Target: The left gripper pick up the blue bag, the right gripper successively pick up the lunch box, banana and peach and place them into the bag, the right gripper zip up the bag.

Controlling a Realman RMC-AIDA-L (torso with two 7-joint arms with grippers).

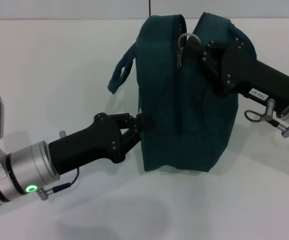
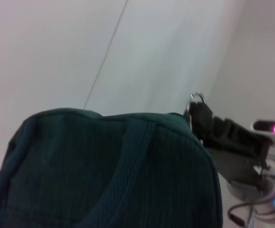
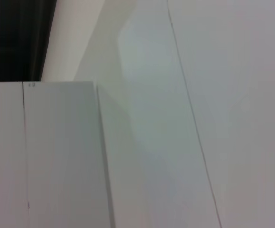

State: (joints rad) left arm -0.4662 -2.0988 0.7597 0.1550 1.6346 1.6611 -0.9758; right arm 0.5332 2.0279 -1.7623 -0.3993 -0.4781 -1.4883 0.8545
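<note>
The blue bag (image 1: 194,125) stands upright in the middle of the white table, its top seam open at the far end. My left gripper (image 1: 143,123) is shut on the bag's left side wall, about halfway up. My right gripper (image 1: 192,46) is at the bag's top, shut on the zipper pull with its metal ring (image 1: 183,39). The left wrist view shows the bag's top (image 2: 104,175) with a strap, and beyond it the right gripper (image 2: 200,115) under the ring (image 2: 197,98). The lunch box, banana and peach are out of view.
A loose carry handle (image 1: 120,70) hangs off the bag's upper left. White table (image 1: 59,75) surrounds the bag on all sides. The right wrist view shows only pale wall panels (image 3: 61,156) and a dark opening (image 3: 14,38).
</note>
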